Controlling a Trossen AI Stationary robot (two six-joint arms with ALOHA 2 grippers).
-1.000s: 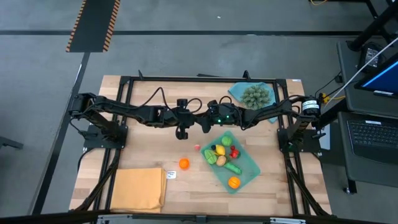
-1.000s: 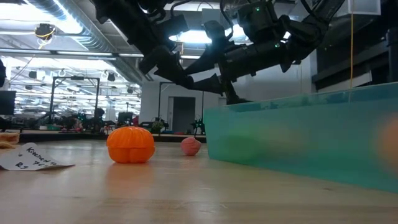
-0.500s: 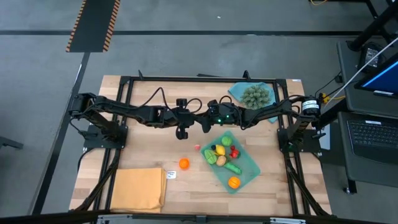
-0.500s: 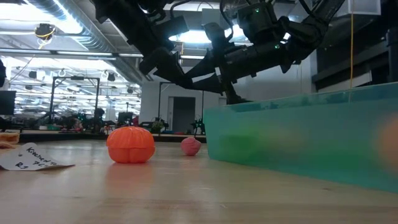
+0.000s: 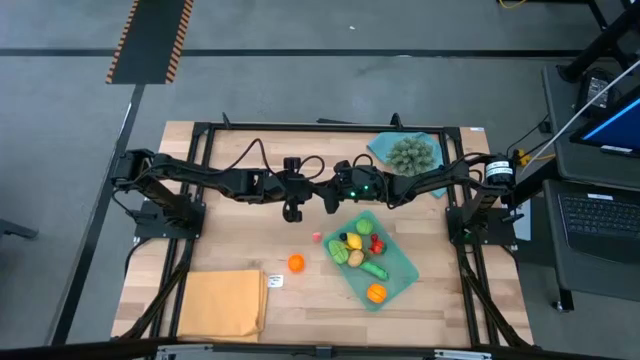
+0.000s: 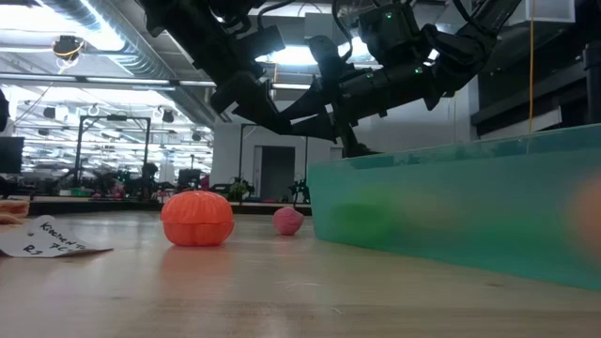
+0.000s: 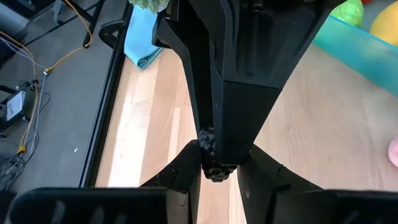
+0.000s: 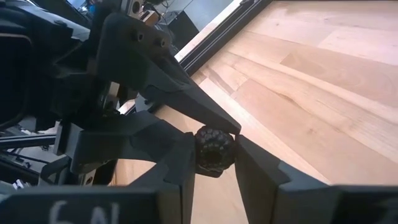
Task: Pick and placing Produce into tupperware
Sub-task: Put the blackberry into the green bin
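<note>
Gripping bumpy dark round berry [image 8: 214, 151]: both claws [image 8: 211, 163] [image 7: 214, 167], wooden table [image 5: 250, 225].

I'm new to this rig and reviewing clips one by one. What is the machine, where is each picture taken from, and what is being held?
These are two dark robot arms at a wooden table. One picture looks straight down, one looks level across the tabletop, and two come from cameras on the arms' wrists.

On the table is a teal tupperware already holding several toy fruits and vegetables. An orange piece and a small pink piece lie outside it. There is also an orange-yellow cloth and a spiky ball on a blue cloth.

The arms meet mid-table. The left gripper and the right gripper both have their fingers closed on one small dark bumpy piece. It looks like a hand-over.
</note>
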